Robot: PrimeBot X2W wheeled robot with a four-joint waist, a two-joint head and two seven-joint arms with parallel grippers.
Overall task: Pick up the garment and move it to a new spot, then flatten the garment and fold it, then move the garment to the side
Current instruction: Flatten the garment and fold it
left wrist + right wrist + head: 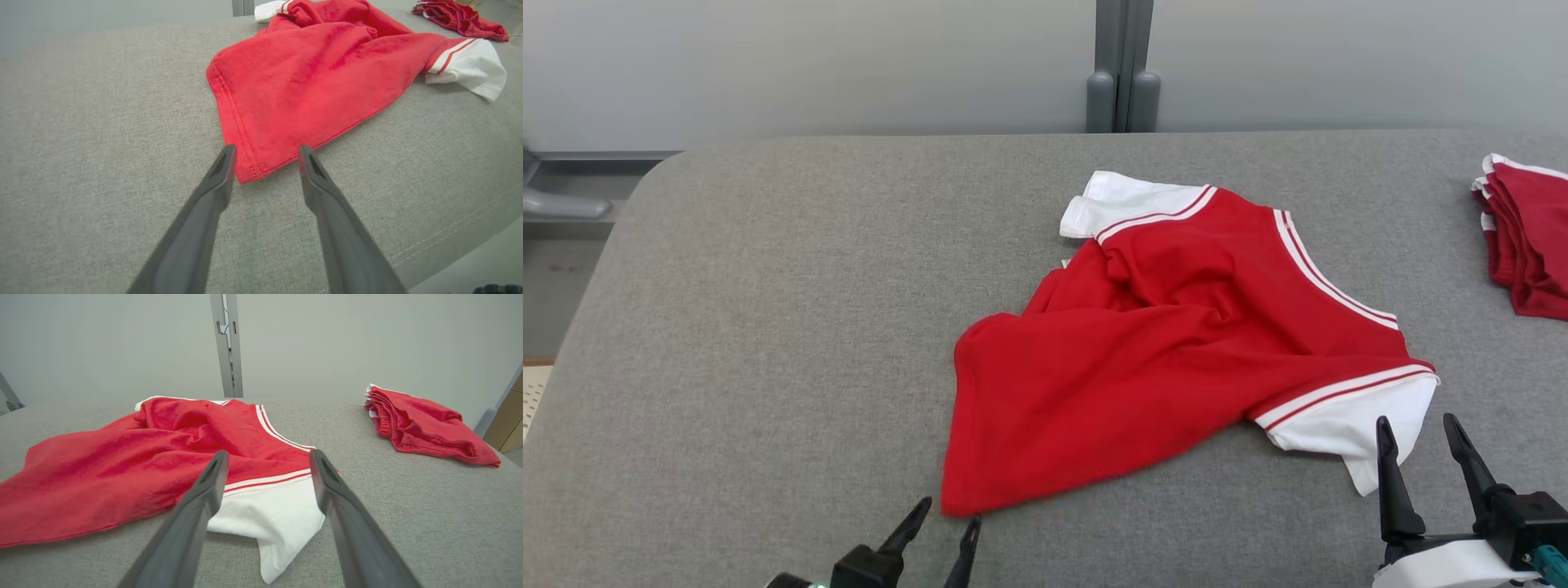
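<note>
A red garment (1160, 359) with white striped sleeves lies crumpled on the grey table (768, 327), right of centre. My left gripper (949, 510) is open at the near edge, its tips either side of the garment's near hem corner (249, 171), which lies loose on the cloth. In the left wrist view the garment (310, 73) spreads away from the left gripper (266, 150). My right gripper (1416, 420) stands open just short of the near white sleeve (269, 514). In the right wrist view the right gripper (268, 453) holds nothing, and the garment (122, 465) lies to its left.
A folded pile of red clothing (1531, 245) sits at the table's far right edge; the right wrist view has this pile (425, 424) to the right. A grey post (1123, 82) rises behind the table. The table's left half is bare grey fabric.
</note>
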